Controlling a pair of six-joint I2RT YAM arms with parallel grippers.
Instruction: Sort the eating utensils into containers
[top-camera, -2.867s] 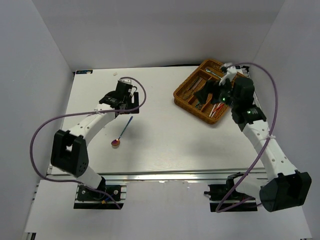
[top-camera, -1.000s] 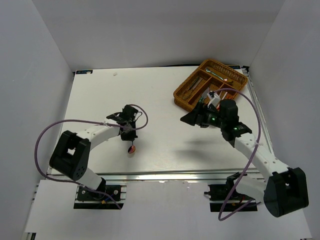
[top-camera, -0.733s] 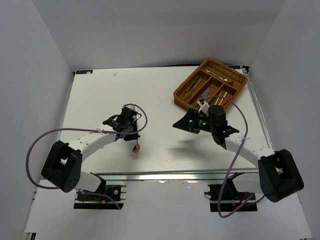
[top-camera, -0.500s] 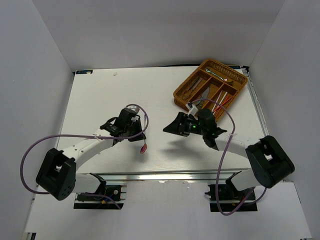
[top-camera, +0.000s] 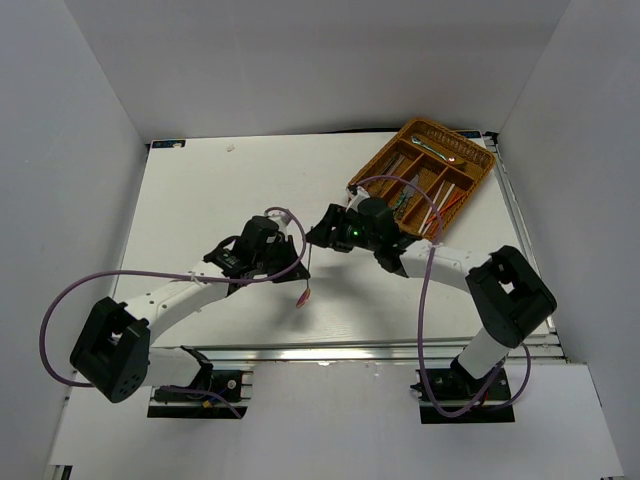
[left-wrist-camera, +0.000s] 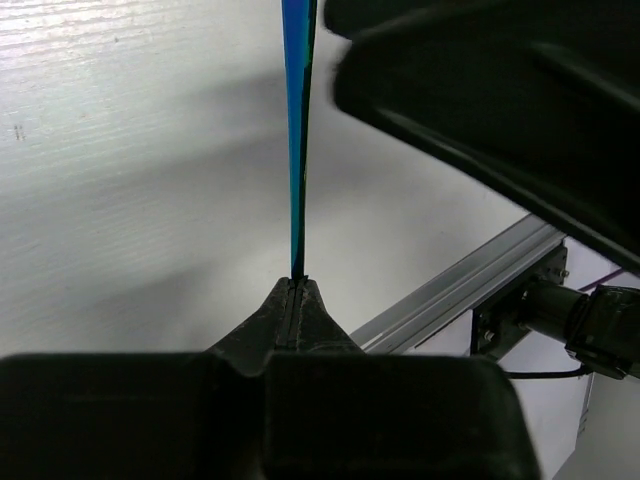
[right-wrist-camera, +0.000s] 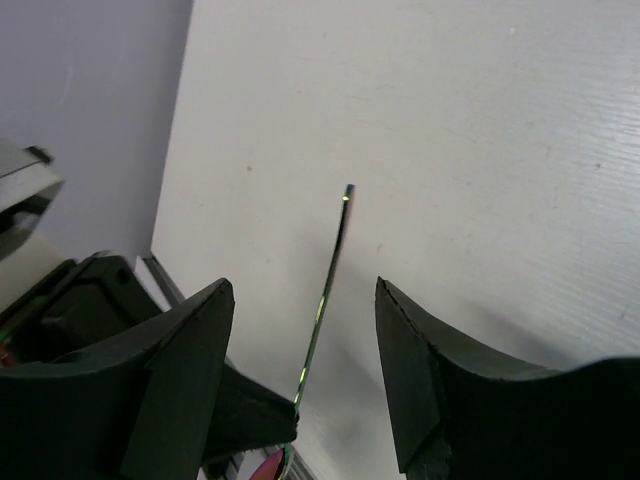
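My left gripper (top-camera: 298, 268) is shut on an iridescent blue-purple spoon (top-camera: 305, 285), which hangs above the table with its reddish bowl toward the near edge. In the left wrist view the blue handle (left-wrist-camera: 297, 150) rises straight out of the closed fingertips (left-wrist-camera: 297, 285). My right gripper (top-camera: 320, 238) faces it, open, with a finger on each side of the handle's free end (right-wrist-camera: 338, 240), not touching it. The brown wicker tray (top-camera: 420, 126) stands at the back right and holds several utensils (top-camera: 445, 155).
The aluminium rail (left-wrist-camera: 450, 290) along the table's near edge lies in front of the held spoon. The right arm (top-camera: 440, 262) stretches across the table in front of the tray. A purple cable (top-camera: 130, 280) loops beside the left arm.
The left arm has carried the spoon off the table rightward to the middle. The right arm has swung left from the tray to meet it, and its jaws have narrowed around the handle.
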